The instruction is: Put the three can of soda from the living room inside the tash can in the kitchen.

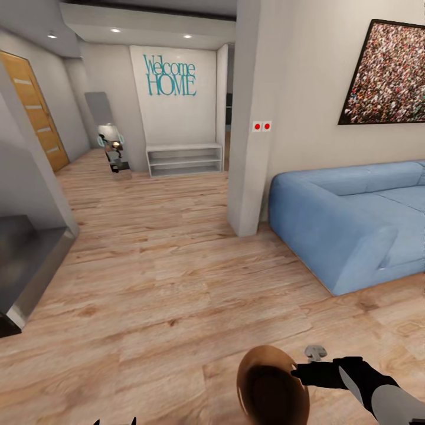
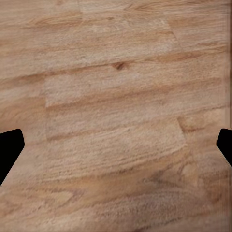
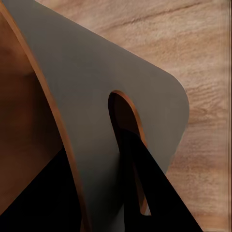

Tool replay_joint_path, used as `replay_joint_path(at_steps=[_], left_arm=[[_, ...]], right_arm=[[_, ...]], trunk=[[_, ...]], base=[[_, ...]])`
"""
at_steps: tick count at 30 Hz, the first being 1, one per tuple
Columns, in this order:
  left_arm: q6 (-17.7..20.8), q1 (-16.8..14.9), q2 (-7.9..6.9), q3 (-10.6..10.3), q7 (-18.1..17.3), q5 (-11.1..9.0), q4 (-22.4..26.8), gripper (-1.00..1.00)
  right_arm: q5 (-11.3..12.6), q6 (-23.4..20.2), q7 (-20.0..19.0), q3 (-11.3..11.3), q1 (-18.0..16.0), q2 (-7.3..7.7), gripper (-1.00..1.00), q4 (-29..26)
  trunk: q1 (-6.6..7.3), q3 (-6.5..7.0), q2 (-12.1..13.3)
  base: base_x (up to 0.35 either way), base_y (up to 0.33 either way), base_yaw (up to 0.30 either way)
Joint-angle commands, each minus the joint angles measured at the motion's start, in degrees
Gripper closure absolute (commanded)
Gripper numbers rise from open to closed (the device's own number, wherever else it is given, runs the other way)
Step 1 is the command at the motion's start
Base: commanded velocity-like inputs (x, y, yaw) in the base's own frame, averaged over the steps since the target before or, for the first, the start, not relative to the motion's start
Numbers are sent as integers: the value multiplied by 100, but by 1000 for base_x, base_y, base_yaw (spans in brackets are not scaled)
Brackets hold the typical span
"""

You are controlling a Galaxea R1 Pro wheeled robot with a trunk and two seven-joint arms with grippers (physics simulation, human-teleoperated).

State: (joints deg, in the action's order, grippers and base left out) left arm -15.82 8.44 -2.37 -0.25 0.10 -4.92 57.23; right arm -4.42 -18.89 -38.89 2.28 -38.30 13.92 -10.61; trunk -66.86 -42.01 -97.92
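The tash can (image 1: 273, 386), a round bin with a brown inner wall, hangs low over the wood floor at the bottom of the head view. My right gripper (image 1: 302, 373) is shut on its rim from the right. In the right wrist view the bin's grey outer wall (image 3: 96, 92) has a slot-shaped handle hole, and a black finger (image 3: 150, 188) lies against it. My left gripper (image 2: 116, 150) is open over bare floor, its fingertips (image 2: 9, 147) wide apart. The cans of soda are out of view. I stand in the living room.
A blue sofa (image 1: 348, 218) is at the right under a framed picture (image 1: 386, 74). A white pillar (image 1: 251, 118) stands ahead. Beyond it a hallway holds a low white shelf (image 1: 184, 159) and a wooden door (image 1: 35, 112). A dark grey block (image 1: 23, 260) is at the left.
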Motion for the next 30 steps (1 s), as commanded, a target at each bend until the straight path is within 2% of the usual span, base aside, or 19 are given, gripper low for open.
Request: replay_joint_path(at_steps=[1,18,30], left_arm=[[0,0,0,0,0,0,-1,-100],[0,0,0,-10,-1,-1,4,-100],[2,0,0,-16,-1,1,1,-100]], right_arm=[[55,-19,-15,45,-2,1,100,-2],[56,-19,-11,57,-2,7,100,-2],[55,-12,-9,57,-2,5,100,-2]], trunk=[[0,1,0],[0,1,0],[0,1,0]], base=[[0,-185,0],[-16,-241,0],[-189,-217,0]])
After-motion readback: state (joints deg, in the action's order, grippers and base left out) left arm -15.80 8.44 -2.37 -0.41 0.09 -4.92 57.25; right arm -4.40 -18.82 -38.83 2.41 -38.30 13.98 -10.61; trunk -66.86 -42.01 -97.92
